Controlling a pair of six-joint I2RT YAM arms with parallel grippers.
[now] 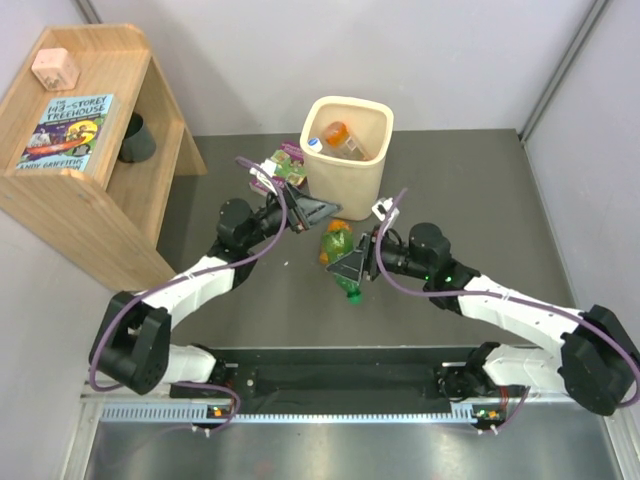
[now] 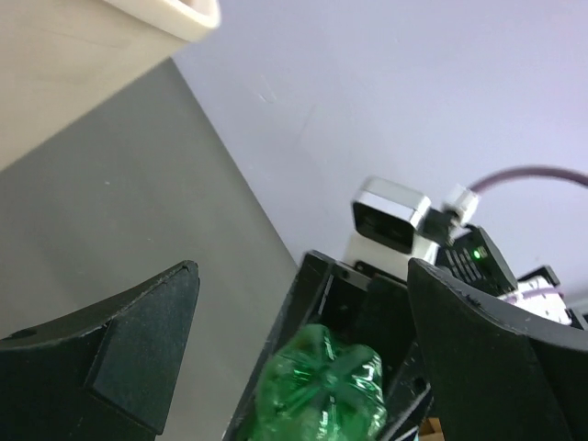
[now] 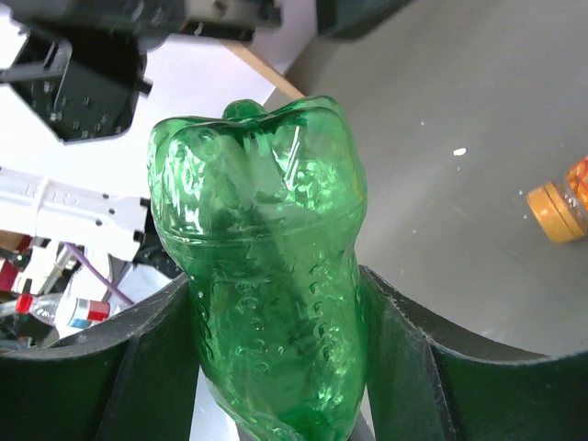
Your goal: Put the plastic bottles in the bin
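Observation:
My right gripper point(image 1: 350, 266) point(image 3: 276, 280) is shut on the green plastic bottle point(image 1: 337, 246) point(image 3: 266, 257), its fingers pressed against both sides of the body. The bottle is held above the table in front of the cream bin point(image 1: 346, 165) point(image 2: 83, 64). My left gripper point(image 1: 316, 210) point(image 2: 303, 268) stands open and empty beside the bin, facing the green bottle's base point(image 2: 322, 390). Inside the bin lie a clear bottle with a white cap point(image 1: 318, 144) and an orange bottle point(image 1: 341, 135). Another orange bottle point(image 1: 338, 227) point(image 3: 560, 207) lies on the table between the two grippers.
A wooden shelf point(image 1: 90, 190) stands at the back left with a book point(image 1: 70, 131), a pink block point(image 1: 55, 68) and a dark cup point(image 1: 136, 139). A small green-and-purple item point(image 1: 287, 163) sits left of the bin. Grey walls close the back and right.

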